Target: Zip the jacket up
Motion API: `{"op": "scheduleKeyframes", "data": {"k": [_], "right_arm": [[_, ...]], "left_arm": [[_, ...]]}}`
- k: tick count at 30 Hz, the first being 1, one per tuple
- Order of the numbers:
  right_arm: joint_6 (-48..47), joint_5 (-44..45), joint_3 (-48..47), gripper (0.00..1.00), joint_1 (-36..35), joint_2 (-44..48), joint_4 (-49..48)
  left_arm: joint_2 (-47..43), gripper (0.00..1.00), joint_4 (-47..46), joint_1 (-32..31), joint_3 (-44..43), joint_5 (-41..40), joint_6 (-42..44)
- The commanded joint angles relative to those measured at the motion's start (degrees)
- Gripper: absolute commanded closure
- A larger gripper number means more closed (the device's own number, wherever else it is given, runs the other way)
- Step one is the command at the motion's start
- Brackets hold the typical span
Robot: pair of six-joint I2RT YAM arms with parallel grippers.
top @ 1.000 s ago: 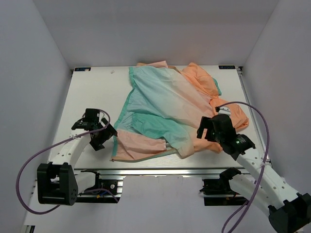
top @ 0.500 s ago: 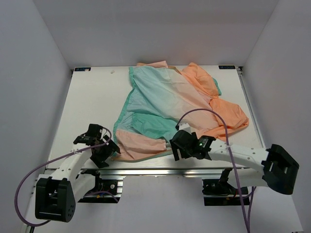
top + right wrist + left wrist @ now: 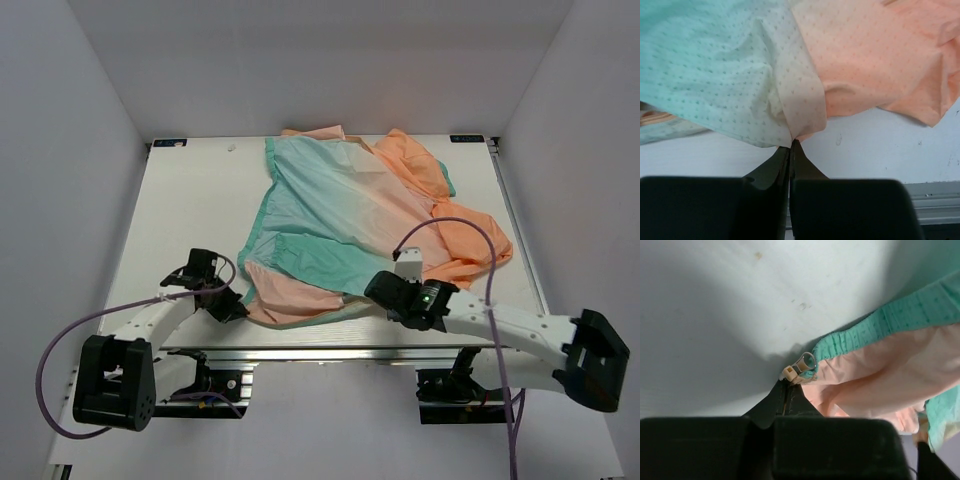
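The jacket (image 3: 350, 210) lies spread on the white table, teal at the left hem and orange toward the right. My left gripper (image 3: 232, 308) sits at its near-left hem corner. In the left wrist view the gripper (image 3: 785, 386) is shut on that corner of the jacket (image 3: 890, 375), with the cream zipper slider (image 3: 802, 365) and its ring just past the tips. My right gripper (image 3: 383, 293) is at the jacket's near edge, right of centre. In the right wrist view it (image 3: 791, 145) is shut on a pinched fold of the pale dotted jacket (image 3: 740, 75).
The table (image 3: 190, 200) ends at a metal rail (image 3: 320, 352) along its near side, just behind both grippers. Grey walls close in the left, right and back. A purple cable (image 3: 450, 225) arcs over the jacket's orange part above the right arm.
Both grippers have gone from open to shut. The left one moved right onto the hem corner. The right arm swung left along the near edge, then settled on the jacket's fold.
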State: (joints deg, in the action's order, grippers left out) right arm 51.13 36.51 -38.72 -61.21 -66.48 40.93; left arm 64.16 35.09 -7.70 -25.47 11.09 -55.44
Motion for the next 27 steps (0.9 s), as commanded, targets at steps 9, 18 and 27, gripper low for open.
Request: {"op": "scheduleKeyframes", "data": {"k": [9, 18, 27], "right_arm": [[-4.24, 6.03, -5.92, 1.0, 1.8, 15.67, 6.89], [-0.79, 14.37, -10.58, 1.0, 2.32, 17.69, 13.99], [19.22, 15.97, -6.3, 1.0, 7.59, 16.73, 26.56]], "left_arm": [[-17.1, 1.0, 10.94, -0.56, -9.65, -12.99, 0.07], [-24.7, 1.0, 22.83, -0.56, -22.07, -29.19, -1.6], [-13.57, 1.0, 10.18, -0.56, -23.3, -30.95, -2.65]]}}
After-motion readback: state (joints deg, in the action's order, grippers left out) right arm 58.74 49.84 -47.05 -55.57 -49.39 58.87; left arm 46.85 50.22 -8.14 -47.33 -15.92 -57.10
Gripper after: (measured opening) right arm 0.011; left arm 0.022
